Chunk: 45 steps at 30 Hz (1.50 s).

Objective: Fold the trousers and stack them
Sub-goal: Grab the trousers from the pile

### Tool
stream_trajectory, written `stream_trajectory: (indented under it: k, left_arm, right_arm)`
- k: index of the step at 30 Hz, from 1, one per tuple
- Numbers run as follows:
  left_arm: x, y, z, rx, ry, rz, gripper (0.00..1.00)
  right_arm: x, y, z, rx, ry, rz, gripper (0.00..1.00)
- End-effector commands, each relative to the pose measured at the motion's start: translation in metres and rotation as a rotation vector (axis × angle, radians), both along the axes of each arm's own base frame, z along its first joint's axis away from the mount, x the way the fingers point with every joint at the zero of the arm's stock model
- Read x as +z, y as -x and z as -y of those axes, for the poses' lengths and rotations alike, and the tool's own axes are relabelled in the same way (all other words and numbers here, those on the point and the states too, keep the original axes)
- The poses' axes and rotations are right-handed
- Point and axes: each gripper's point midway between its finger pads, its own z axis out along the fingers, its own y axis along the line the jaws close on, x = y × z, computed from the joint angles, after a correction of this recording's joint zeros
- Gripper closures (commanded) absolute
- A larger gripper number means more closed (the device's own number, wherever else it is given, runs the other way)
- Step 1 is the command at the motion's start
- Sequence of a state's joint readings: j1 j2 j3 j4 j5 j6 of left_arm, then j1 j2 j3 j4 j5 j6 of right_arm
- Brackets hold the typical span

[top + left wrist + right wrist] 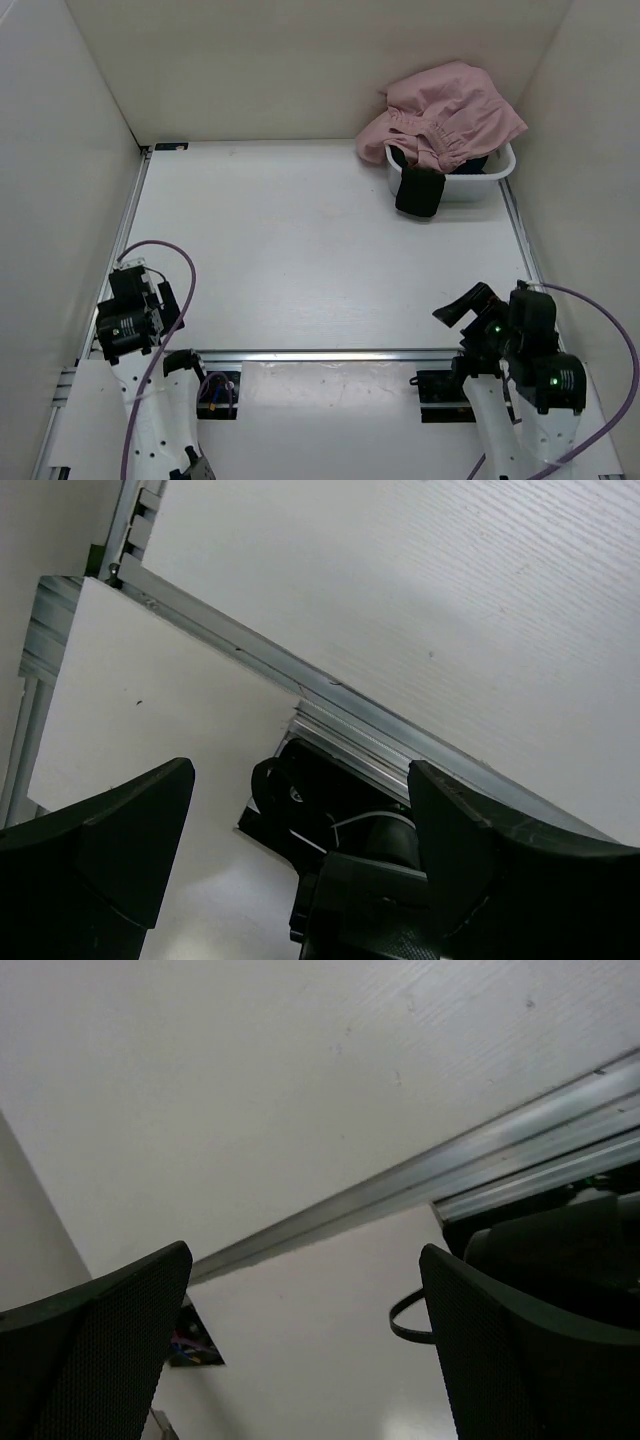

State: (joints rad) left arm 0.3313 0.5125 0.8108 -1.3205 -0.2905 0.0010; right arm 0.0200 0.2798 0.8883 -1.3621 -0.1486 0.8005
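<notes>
The dusty-pink trousers (450, 115) lie crumpled in a heap on top of a white basket (500, 178) at the far right corner of the table. They show only in the top view. My left gripper (178, 362) (300, 772) hangs open over its own base at the near left, with nothing between its fingers. Open as well, my right gripper (468, 318) (305, 1252) sits at the near right above the metal rail and holds nothing. Both grippers are far from the trousers.
A black cloth piece (420, 192) hangs over the basket's front wall, and a dark navy garment (472, 165) lies inside under the trousers. White walls close in the table (300, 250) on the left, back and right. A metal rail (330, 354) crosses the near edge.
</notes>
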Motion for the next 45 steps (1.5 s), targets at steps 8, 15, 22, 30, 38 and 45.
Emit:
stream_trajectory:
  k: [8, 15, 22, 30, 38, 45]
  left_arm:
    - [0.04, -0.048, 0.002, -0.058, 0.054, 0.108, 0.0]
    - [0.034, -0.08, 0.002, -0.091, 0.109, 0.097, 0.0]
    - [0.057, -0.156, -0.01, -0.146, 0.145, 0.182, 0.0]
    - [0.052, -0.26, -0.026, -0.196, 0.27, 0.114, 0.0]
    - [0.081, -0.274, -0.003, -0.3, 0.332, 0.232, 0.0]
    - [0.104, -0.235, 0.014, -0.321, 0.308, 0.283, 0.0]
  right_arm:
    - [0.112, -0.077, 0.026, 0.124, 0.291, 0.22, 0.01]
    - [0.191, -0.235, 0.037, 0.059, 0.361, 0.368, 0.01]
    - [0.167, -0.398, 0.068, -0.039, 0.522, 0.305, 0.01]
    - [0.017, -0.529, 0.095, -0.107, 0.607, 0.128, 0.01]
    - [0.04, -0.507, 0.112, -0.207, 0.663, 0.202, 0.88]
    - [0.175, -0.431, 0.034, -0.092, 0.774, 0.488, 1.0]
